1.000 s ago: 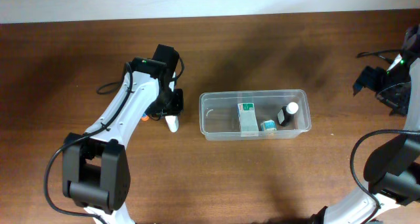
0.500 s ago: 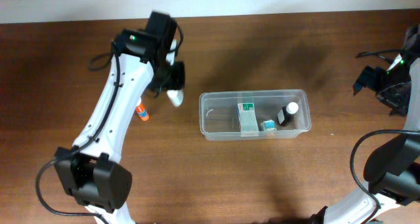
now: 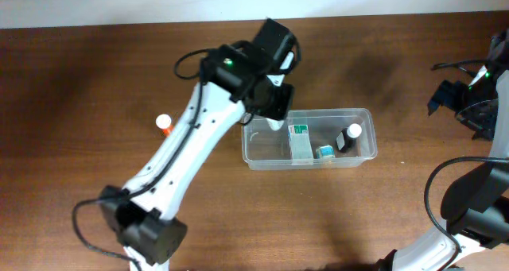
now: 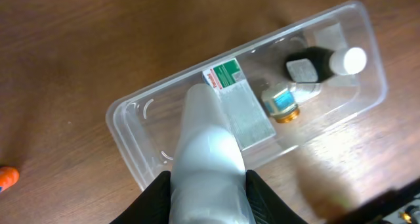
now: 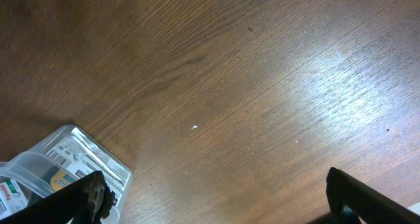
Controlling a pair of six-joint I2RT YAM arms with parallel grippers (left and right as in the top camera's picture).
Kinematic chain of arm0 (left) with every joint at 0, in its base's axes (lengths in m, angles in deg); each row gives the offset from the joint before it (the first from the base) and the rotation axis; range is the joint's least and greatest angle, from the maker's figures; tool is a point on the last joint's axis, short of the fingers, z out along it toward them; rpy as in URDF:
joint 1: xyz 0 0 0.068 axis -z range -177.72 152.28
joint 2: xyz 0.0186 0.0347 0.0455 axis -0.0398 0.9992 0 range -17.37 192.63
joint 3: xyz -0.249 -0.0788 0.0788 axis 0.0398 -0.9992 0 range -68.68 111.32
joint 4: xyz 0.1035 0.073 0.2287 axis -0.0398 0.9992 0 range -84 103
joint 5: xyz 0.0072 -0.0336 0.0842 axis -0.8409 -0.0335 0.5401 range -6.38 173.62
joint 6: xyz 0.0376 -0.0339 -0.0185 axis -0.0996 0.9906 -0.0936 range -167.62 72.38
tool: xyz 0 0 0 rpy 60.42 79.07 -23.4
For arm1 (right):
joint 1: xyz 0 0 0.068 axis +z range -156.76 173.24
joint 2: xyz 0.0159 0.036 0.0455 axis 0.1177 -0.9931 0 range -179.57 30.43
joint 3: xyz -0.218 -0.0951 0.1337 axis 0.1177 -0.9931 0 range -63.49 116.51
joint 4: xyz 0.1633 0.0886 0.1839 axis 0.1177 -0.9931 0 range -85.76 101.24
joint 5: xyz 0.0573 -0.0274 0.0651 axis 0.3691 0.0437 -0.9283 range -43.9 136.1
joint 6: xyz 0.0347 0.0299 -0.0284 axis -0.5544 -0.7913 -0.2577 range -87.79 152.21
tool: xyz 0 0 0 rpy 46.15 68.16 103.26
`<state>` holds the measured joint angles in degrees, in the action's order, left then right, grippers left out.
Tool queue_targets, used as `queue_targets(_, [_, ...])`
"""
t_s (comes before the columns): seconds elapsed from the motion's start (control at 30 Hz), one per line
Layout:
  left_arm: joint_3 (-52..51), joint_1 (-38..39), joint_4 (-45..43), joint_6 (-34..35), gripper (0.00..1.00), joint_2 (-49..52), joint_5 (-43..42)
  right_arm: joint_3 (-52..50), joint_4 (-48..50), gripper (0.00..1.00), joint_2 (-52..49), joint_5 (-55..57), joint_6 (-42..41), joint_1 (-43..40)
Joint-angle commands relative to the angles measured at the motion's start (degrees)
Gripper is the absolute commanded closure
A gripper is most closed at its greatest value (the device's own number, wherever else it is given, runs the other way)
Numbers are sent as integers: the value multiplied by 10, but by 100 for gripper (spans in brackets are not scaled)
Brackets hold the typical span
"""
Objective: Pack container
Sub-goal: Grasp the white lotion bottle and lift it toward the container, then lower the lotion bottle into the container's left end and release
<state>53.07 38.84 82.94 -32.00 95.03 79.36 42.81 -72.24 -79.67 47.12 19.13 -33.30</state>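
Note:
The clear plastic container (image 3: 254,156) sits mid-table and also shows in the left wrist view (image 4: 125,129) and at the lower left of the right wrist view (image 5: 85,152). Inside lie a green-and-white box (image 3: 299,141), a small gold-capped bottle (image 3: 324,152) with a teal label and a dark bottle with a white cap (image 3: 348,136). My left gripper (image 3: 275,112) is shut on a white tube (image 4: 207,161) and holds it over the container's left end. My right gripper (image 5: 213,194) is open and empty above bare table at the far right.
An orange item with a white cap (image 3: 164,123) stands on the table left of the container; its orange edge shows in the left wrist view (image 4: 6,178). A pale wall runs along the back edge. Cables (image 3: 453,65) lie at the right.
My left arm has lifted the white tube from beside the orange item and swung it right, to over the container's left end. The orange item now stands uncovered. The right arm has not moved.

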Motion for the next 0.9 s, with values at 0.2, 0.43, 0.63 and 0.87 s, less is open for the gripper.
queue_targets(0.2, [10, 6, 2, -9, 66, 103, 8, 0, 1, 2, 1, 1, -1, -1])
queue_targets(0.43, [10, 6, 1, -9, 62, 141, 8, 0, 0, 1, 1, 1, -1, -1])
queue_targets(0.63, [10, 6, -3, -9, 62, 151, 8, 0, 1, 2, 1, 1, -1, -1])
queue_targets(0.87, [14, 4, -14, -14, 57, 151, 8, 0, 1, 2, 1, 1, -1, -1])
